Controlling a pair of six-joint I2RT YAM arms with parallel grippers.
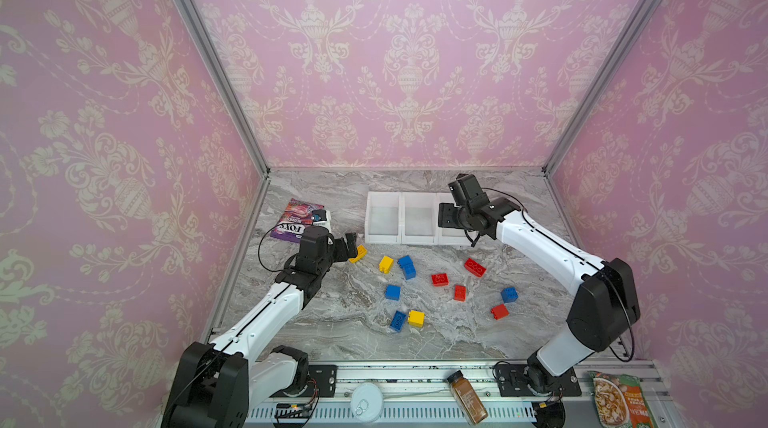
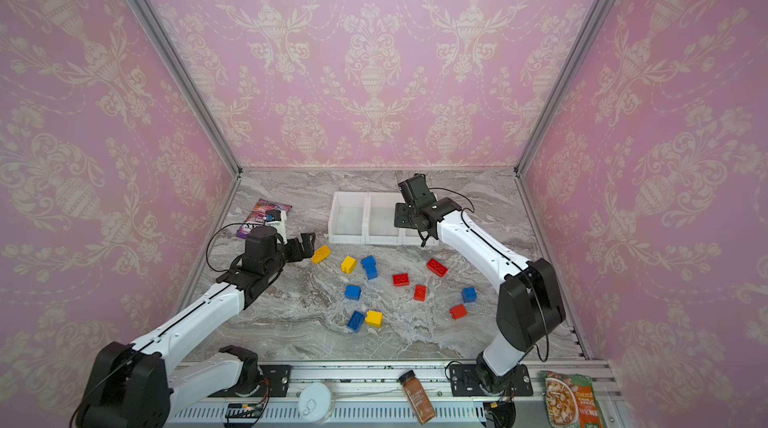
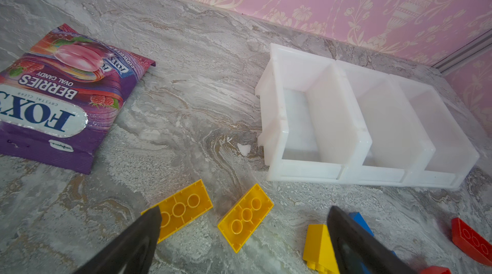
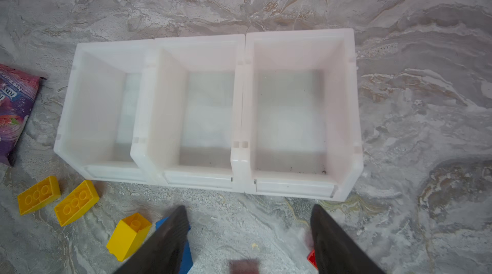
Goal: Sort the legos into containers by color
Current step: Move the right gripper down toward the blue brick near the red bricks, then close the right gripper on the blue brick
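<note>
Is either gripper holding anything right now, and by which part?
Nothing held: left gripper open by yellow legos; right gripper open, a blurred reddish thing between its fingers, touching neither.

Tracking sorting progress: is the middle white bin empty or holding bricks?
Empty. The right wrist view looks into the middle bin and shows only its bare white floor.

I see a purple Fox's Berries candy bag (image 1: pixel 296 220) lying flat on the grey marbled counter (image 1: pixel 332 334), toward its far left corner. On the front rail (image 1: pixel 415 376) there's a white ring-pull can (image 1: pixel 365 402), a brown spice bottle (image 1: pixel 467 399) on its side and a green-and-orange food packet (image 1: pixel 619 401). Pink damask wallpaper (image 1: pixel 411 52) covers the walls.
</note>
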